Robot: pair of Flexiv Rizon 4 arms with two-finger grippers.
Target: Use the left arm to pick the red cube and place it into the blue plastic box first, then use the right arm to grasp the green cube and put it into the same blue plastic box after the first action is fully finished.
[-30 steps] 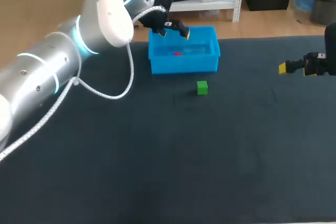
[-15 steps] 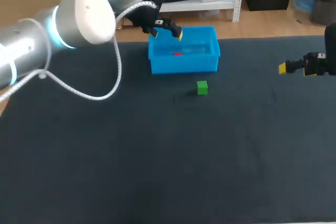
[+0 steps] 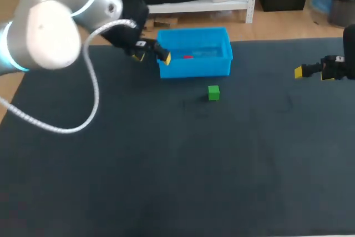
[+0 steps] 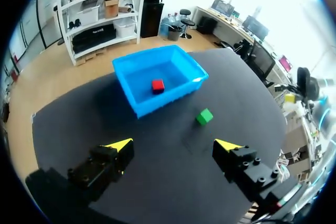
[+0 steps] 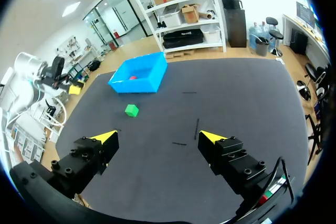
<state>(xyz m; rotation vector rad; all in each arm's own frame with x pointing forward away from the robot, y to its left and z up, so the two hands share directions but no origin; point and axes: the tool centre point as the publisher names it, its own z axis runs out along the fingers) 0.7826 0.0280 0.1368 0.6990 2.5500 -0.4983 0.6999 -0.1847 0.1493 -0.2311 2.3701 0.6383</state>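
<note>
Our small red cube [image 3: 188, 56] lies inside the open blue plastic box [image 3: 194, 69], and our left end effector [image 4: 173, 144] hangs spread and empty beside it. The small green cube [image 3: 213, 92] sits on the dark counter [image 3: 166, 165] near the box. It looks light and rigid, so our spread right end effector [image 5: 159, 137] should pinch two opposite flat faces.
</note>
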